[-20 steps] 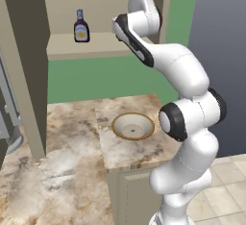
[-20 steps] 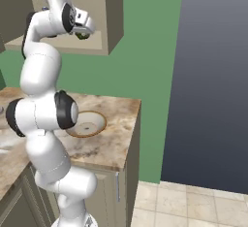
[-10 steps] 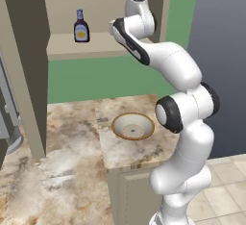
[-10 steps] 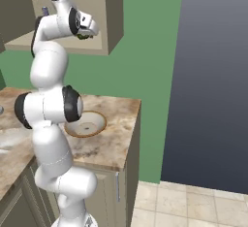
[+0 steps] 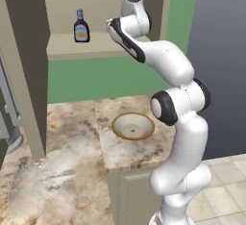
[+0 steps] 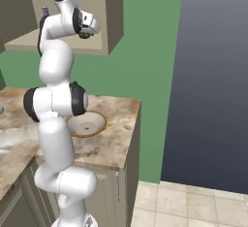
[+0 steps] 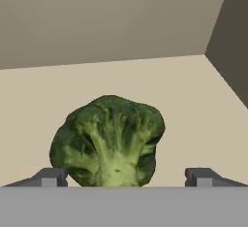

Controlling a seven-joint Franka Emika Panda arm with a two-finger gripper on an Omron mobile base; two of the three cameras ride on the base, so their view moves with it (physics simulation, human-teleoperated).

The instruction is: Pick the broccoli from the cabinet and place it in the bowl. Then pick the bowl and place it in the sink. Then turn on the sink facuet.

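Note:
The broccoli [image 7: 109, 141] lies on the cabinet shelf [image 7: 193, 100], a dark green floret with its pale stalk pointing toward the hand. My gripper [image 7: 126, 177] is open and straddles it. The left fingertip [image 7: 51, 177] is at the floret's edge and the right fingertip [image 7: 201, 177] stands well clear of it. From the right base view, the gripper [image 6: 90, 29] reaches into the beige cabinet [image 6: 109, 17] with the broccoli [image 6: 85, 35] dark just under it. The bowl [image 5: 133, 125] [image 6: 85, 124] sits on the marble counter below the arm. The sink and sink facuet are out of view.
A dark sauce bottle [image 5: 81, 27] with a yellow label stands on the shelf to the left of the hand. The cabinet's side panel [image 7: 230, 41] rises close on the right. The counter [image 5: 62, 171] ends at an edge just right of the bowl.
The arm has stretched forward and pushed the hand further into the cabinet, toward the broccoli. The jaws stay wide apart. The bowl and bottle have not moved.

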